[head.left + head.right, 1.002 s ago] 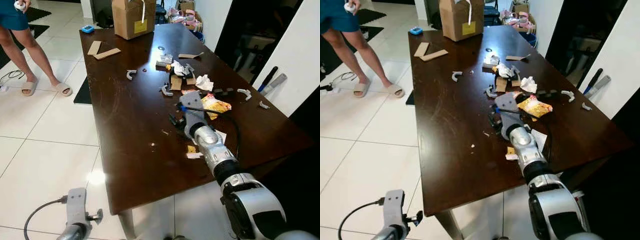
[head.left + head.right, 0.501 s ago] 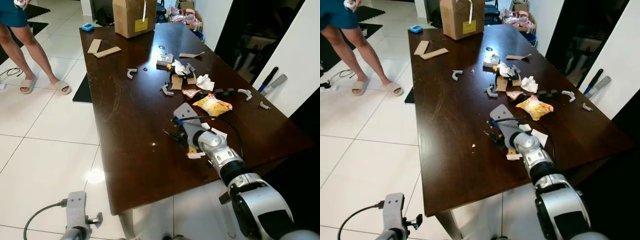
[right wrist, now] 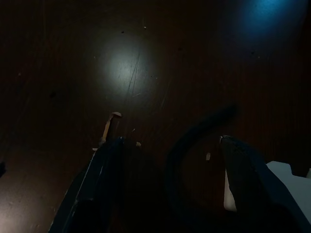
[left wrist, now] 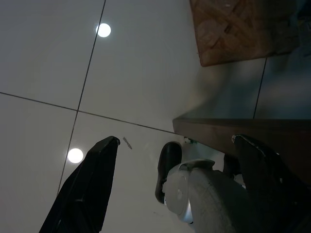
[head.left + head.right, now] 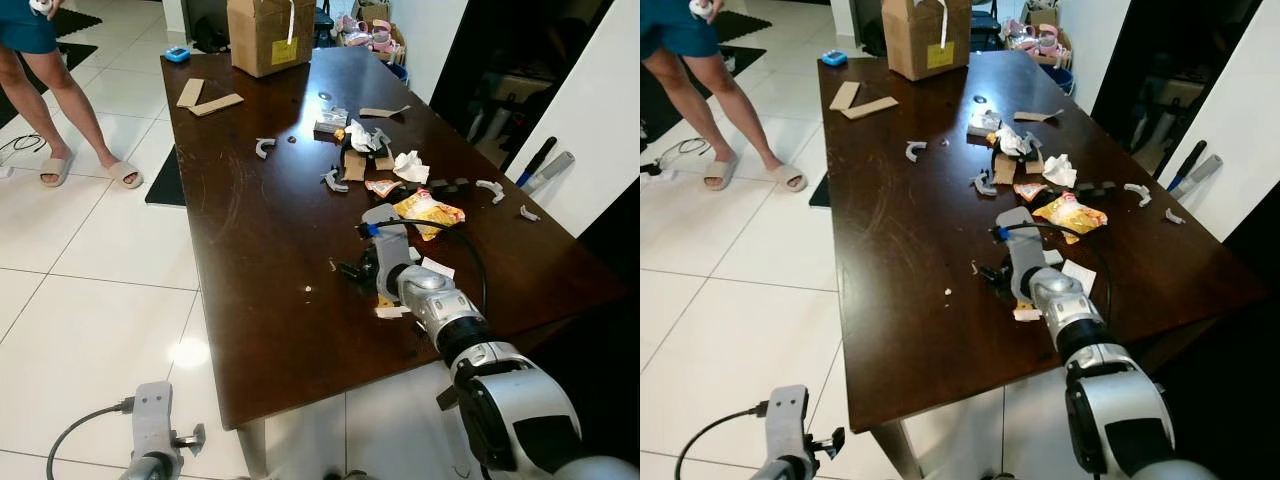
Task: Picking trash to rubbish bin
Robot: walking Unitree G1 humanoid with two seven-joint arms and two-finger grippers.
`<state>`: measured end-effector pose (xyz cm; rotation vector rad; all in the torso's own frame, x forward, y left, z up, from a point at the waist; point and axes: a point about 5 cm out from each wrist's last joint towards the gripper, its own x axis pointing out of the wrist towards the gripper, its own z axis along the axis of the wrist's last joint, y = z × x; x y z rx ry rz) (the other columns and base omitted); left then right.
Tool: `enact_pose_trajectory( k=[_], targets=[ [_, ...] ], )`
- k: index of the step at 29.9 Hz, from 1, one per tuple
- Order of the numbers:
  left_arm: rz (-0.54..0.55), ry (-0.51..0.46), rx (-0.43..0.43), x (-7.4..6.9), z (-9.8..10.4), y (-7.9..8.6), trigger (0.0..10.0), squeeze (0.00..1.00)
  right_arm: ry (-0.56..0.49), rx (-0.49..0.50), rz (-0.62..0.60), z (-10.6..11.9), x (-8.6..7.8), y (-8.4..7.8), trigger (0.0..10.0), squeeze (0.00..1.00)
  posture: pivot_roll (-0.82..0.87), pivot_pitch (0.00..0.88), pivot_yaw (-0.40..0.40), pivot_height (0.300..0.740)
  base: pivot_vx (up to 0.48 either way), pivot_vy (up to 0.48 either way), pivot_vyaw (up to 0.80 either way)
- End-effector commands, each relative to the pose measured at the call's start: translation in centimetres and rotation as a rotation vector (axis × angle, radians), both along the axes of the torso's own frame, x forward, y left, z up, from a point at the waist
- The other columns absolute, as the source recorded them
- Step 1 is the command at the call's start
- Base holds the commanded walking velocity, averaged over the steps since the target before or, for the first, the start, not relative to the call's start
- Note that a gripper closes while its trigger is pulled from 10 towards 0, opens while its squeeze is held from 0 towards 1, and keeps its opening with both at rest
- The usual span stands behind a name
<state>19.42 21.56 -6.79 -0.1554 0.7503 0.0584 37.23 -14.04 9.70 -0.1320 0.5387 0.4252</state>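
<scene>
Your right gripper (image 3: pixel 170 145) has swung back toward 12 o'clock, jaws open and empty, low over the tabletop (image 5: pixel 260 250). Yellow wrapper (image 5: pixel 428 210) lies at 1 o'clock, ungrabbed. Left gripper (image 4: pixel 175 160) idle, open.

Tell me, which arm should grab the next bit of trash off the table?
Probably the right one. Its claw is open, low over the dark table beside the paper scraps. The left claw hangs beside the table.
</scene>
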Motion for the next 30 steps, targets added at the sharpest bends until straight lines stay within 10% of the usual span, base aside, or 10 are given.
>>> enact_pose_trajectory(
  k=[1,6,7,23,30],
  targets=[
    [-0.002,0.024,-0.01,-0.7,-0.5,-0.4,10.0,0.0,0.124,-0.033,-0.06,-2.7,-1.5,-1.6,10.0,0.0,0.13,0.136,-0.071,0.74,0.0,0.0,0.0],
    [-0.003,0.017,-0.006,-0.4,-0.3,-0.4,10.0,0.0,0.182,-0.036,-0.131,-3.6,-2.2,-3.1,10.0,0.0,0.13,0.126,-0.076,0.74,0.0,0.0,0.0],
    [-0.002,0.015,-0.005,-0.4,-0.3,-0.4,10.0,0.0,0.199,-0.042,-0.135,-4.0,-2.6,-3.5,0.6,0.0,0.13,0.126,-0.076,0.74,0.0,0.0,0.0],
    [-0.002,0.006,0.006,-0.4,-0.2,0.1,10.0,0.0,0.308,-0.075,-0.047,-6.2,-4.5,-3.6,0.0,0.0,0.13,0.131,-0.069,0.74,0.0,0.0,0.0],
    [0.0,0.0,0.007,-0.4,-0.1,0.2,10.0,0.0,0.252,0.081,0.02,-4.9,-3.8,-1.7,0.0,0.0,0.13,0.13,-0.065,0.74,0.0,0.0,0.0]
  ],
)
